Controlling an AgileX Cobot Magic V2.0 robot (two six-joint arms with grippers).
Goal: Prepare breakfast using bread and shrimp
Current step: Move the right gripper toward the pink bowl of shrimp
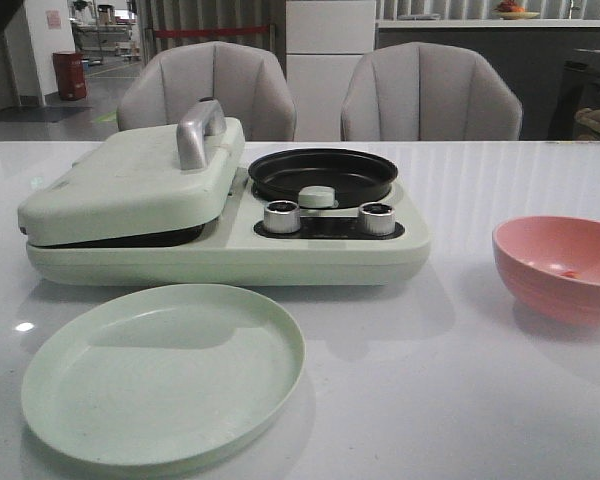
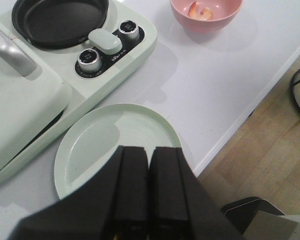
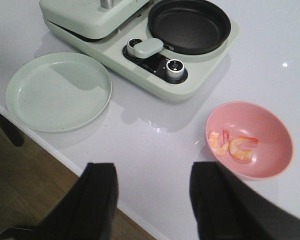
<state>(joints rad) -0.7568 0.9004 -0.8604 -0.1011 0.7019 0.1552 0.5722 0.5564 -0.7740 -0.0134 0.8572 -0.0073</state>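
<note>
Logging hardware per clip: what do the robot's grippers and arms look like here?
Only fingers show, in the wrist views. The left gripper has two flat, matte black, blocky fingers with straight edges. The right gripper has two broad, matte black fingers with rounded upper corners. No cables, markings or arm links are visible; the front view shows neither arm.

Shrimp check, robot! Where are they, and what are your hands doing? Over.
Left hand shut, empty, above green plate. Right hand open, empty. Two shrimp in pink bowl. Pan empty; no bread seen. Nothing in the way.
</note>
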